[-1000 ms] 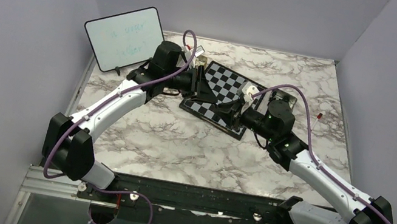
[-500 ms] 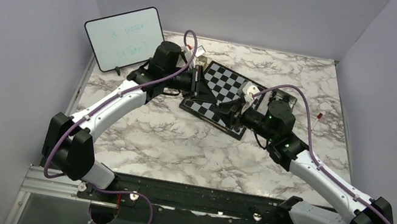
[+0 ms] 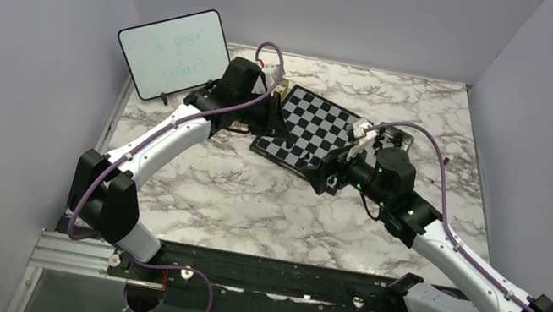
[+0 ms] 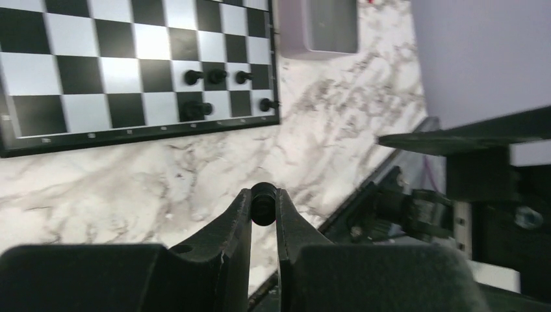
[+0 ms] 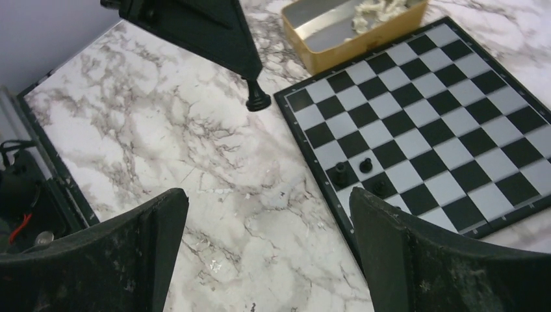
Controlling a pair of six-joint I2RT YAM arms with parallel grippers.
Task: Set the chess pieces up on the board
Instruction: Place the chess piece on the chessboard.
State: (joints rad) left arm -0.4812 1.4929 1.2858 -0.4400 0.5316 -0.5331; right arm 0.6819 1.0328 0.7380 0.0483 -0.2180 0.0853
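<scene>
The board (image 3: 318, 122) lies at the back middle of the marble table. Several black chess pieces (image 4: 216, 76) stand close together near one corner of it (image 5: 366, 164). My left gripper (image 4: 263, 203) is shut on a black chess piece (image 5: 257, 97), which hangs over the marble just off the board's edge beside the gold tin. My right gripper (image 5: 266, 214) stands wide open over bare marble next to the board's near corner, with nothing between its fingers (image 5: 442, 260). Seen from above, the left gripper (image 3: 273, 119) sits at the board's left side and the right gripper (image 3: 329, 179) at its near edge.
A gold tin (image 5: 351, 32) holding cream-white pieces stands against the board's far-left edge. A grey lid or tray (image 4: 325, 26) lies off the board's right side. A white dry-erase board (image 3: 173, 52) leans at the back left. Purple walls close in the table.
My right gripper has opened wide and drawn back off the board toward the near right. My left gripper has closed on the black piece and shifted slightly.
</scene>
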